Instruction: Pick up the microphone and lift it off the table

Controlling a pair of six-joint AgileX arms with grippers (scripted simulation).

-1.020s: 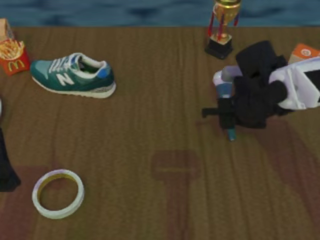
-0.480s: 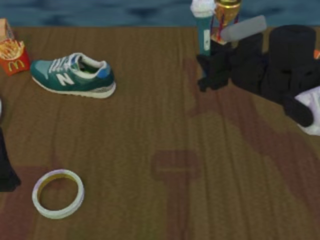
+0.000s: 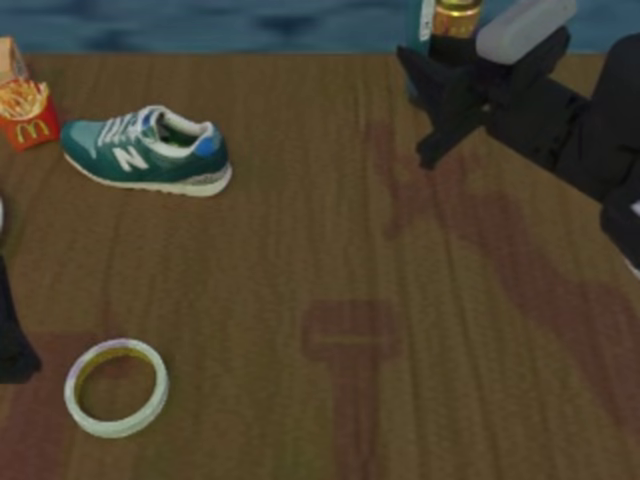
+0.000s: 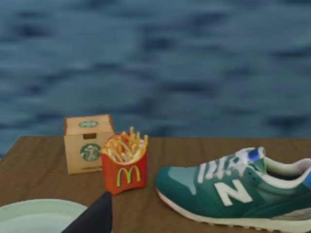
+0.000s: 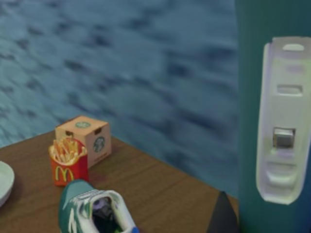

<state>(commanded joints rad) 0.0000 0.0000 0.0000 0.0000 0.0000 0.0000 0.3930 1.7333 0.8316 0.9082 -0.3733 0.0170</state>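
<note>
The microphone fills the right wrist view as a teal-blue shaft with a white switch patch, well above the table. From above only a strip of its teal body shows at the far edge, beside the gold trophy; its head is out of view. My right gripper is shut on the shaft, with one dark finger against it. My left gripper stays parked at the table's left edge, open, holding nothing.
A teal sneaker lies at the far left, with a red fries carton and a small brown box behind it. A tape ring lies near left. A white plate sits by the left arm.
My right gripper has risen and moved toward the far edge with the microphone in it. The mic came off the table and its head has left the top view. The left arm has not moved.
</note>
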